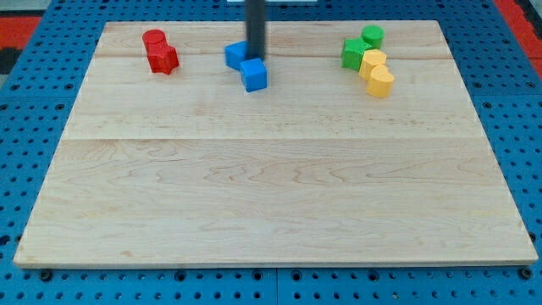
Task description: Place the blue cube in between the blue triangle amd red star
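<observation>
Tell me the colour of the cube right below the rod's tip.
Blue: the blue cube, seen in the camera view, just beneath my tip.

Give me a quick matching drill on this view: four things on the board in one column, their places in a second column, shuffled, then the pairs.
Things:
1. red star
2. blue cube
3. yellow heart
4. my tip

Places:
A. just above the blue cube, beside the blue triangle
B. near the view's top left
C. lowest of the group at the view's right
D. just below and right of the blue triangle

Pairs: 1-B, 2-D, 3-C, 4-A
</observation>
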{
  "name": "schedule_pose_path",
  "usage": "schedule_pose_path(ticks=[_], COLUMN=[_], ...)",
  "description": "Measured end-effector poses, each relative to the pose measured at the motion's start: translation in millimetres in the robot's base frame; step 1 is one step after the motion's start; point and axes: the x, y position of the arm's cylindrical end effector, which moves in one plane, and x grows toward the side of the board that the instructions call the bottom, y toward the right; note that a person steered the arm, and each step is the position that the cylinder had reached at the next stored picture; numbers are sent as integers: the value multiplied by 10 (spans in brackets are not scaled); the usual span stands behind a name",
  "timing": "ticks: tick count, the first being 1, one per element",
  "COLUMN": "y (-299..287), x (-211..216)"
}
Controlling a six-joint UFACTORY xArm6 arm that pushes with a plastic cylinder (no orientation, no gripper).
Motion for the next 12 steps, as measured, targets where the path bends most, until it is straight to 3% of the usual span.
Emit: schedule_pose_path(ticks=[1,3,4,6,8,9,11,12], y=[-374,768,903,-144,26,-496,-616,-935], x=[-9,-2,110,284,786,777,1326,1308])
